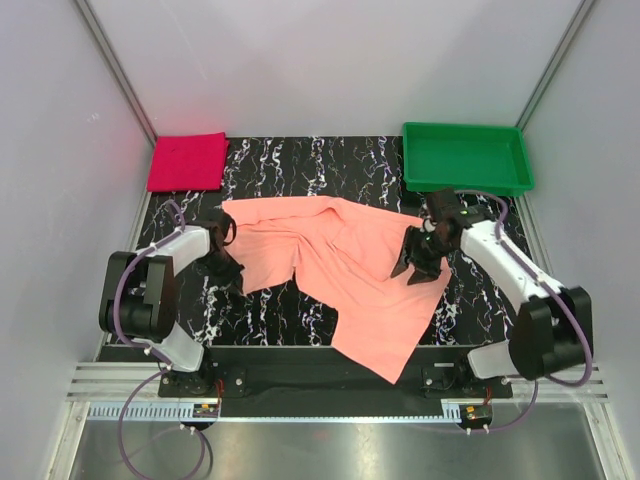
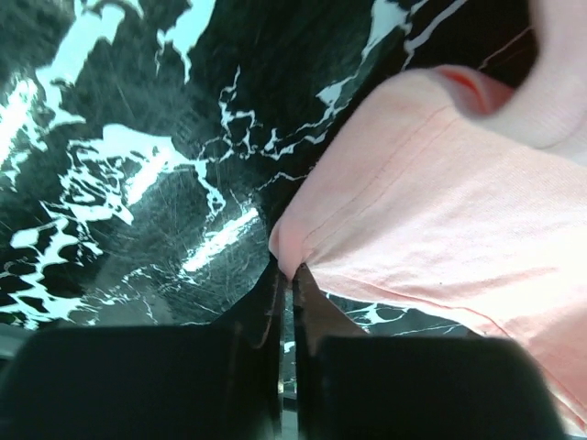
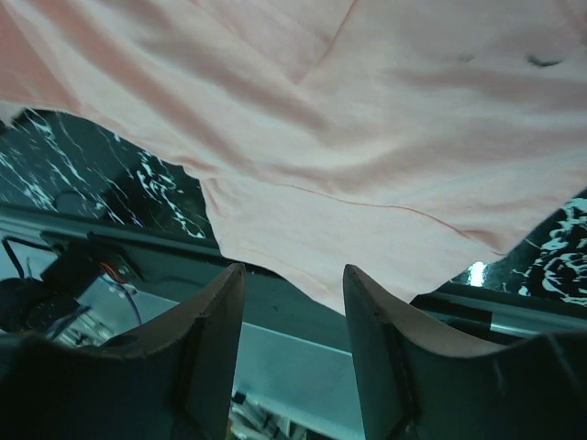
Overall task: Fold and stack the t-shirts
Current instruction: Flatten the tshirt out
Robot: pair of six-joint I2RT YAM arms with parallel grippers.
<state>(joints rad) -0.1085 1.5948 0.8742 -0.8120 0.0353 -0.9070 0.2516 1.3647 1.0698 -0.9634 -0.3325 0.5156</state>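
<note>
The salmon-pink t-shirt (image 1: 340, 270) lies rumpled and spread across the middle of the black marble table (image 1: 300, 160). The magenta t-shirt (image 1: 187, 161) sits folded at the back left corner. My left gripper (image 1: 228, 270) is at the pink shirt's left edge. In the left wrist view it (image 2: 289, 272) is shut, pinching a bunched corner of the pink shirt (image 2: 440, 211). My right gripper (image 1: 412, 262) is over the shirt's right side. In the right wrist view it (image 3: 293, 273) stands open, the pink shirt's (image 3: 367, 137) hem just beyond its fingertips and nothing between them.
A green plastic tray (image 1: 465, 158) stands at the back right, close behind the right arm. White walls enclose the table on three sides. The pink shirt's lower part hangs over the table's near edge (image 1: 300, 350) by the arm bases.
</note>
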